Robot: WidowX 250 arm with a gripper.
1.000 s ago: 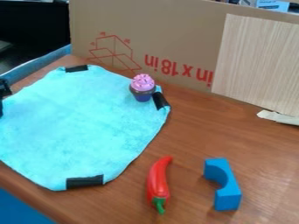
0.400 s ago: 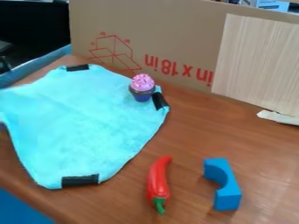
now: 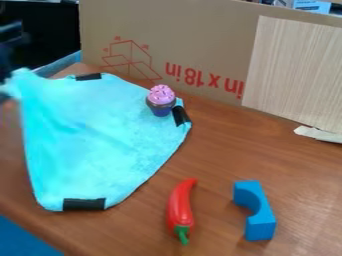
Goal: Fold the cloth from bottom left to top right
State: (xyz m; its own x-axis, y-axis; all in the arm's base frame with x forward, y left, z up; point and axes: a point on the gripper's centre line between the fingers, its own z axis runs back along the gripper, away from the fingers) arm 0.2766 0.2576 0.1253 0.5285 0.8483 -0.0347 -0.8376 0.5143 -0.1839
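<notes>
At the left edge, the black gripper [image 3: 7, 74], blurred, has the cloth's left corner pinched in its grip, up off the table. The light blue cloth [image 3: 107, 135] slopes from there onto the brown wooden table [image 3: 220, 160], its right part lying spread out. Behind the gripper the room is dark, and a blue-grey strip [image 3: 63, 65] runs along the table's far left edge; a patch of brighter blue [image 3: 23, 240] shows below the near left edge. Black strips sit at the cloth's near edge [image 3: 84, 204], far edge [image 3: 88, 77] and right corner [image 3: 181, 115]. Beside that right corner, on the cloth, stands a toy cupcake [image 3: 161, 100] with pink topping. A cardboard sheet [image 3: 200, 40] with a red line drawing and upside-down red lettering stands along the back. Nearer the front lies a red toy pepper [image 3: 180, 205], green stem toward the camera, and right of it a blue arch-shaped block [image 3: 262, 215]. Farthest right, a pale wood-grain panel [image 3: 294, 70] stands against the cardboard, with a torn whitish scrap [image 3: 319, 134] at its foot.
</notes>
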